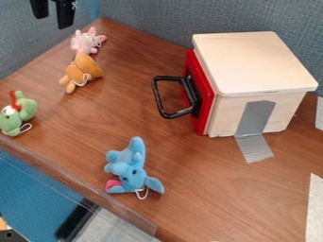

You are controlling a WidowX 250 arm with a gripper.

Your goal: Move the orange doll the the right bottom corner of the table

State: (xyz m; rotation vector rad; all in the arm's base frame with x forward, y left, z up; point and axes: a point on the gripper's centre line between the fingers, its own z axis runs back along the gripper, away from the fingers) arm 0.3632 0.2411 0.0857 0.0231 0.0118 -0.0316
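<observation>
My gripper (53, 13) is at the upper left edge of the camera view, its two black fingers apart with nothing between them. It hangs up and to the left of the orange doll (82, 72), not touching it. That doll lies on the wooden table (189, 189) at the upper left, with a white string loop on it. Just behind it is a pink doll (88, 40), very close to or touching its top.
A green doll (19, 113) lies at the left edge and a blue doll (132, 168) near the front edge. A wooden box (252, 61) with a red door and black handle stands at the right, fixed with grey tape. Grey-blue panels border the table behind.
</observation>
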